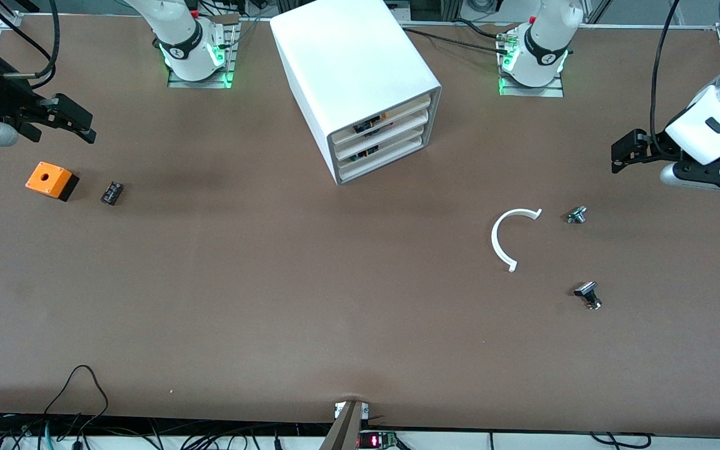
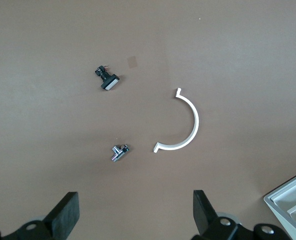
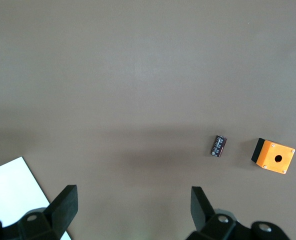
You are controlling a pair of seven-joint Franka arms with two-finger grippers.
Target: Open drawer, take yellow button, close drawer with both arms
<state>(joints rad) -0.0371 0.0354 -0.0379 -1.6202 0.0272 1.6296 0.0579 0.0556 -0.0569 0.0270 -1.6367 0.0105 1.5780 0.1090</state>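
Note:
The white cabinet (image 1: 354, 75) stands in the middle of the table near the arms' bases. Its three drawers are all shut; the uppermost drawer (image 1: 400, 111) is flush with the front. The button is hidden; only dark and orange bits show through the drawer fronts. My left gripper (image 1: 616, 157) is open and empty, up in the air at the left arm's end of the table; it also shows in the left wrist view (image 2: 136, 212). My right gripper (image 1: 88, 128) is open and empty over the right arm's end; it also shows in the right wrist view (image 3: 132, 207).
An orange box with a hole (image 1: 51, 180) and a small black component (image 1: 112, 192) lie under the right gripper's end. A white C-shaped ring (image 1: 507, 237) and two small metal parts (image 1: 577, 215) (image 1: 588, 294) lie toward the left arm's end.

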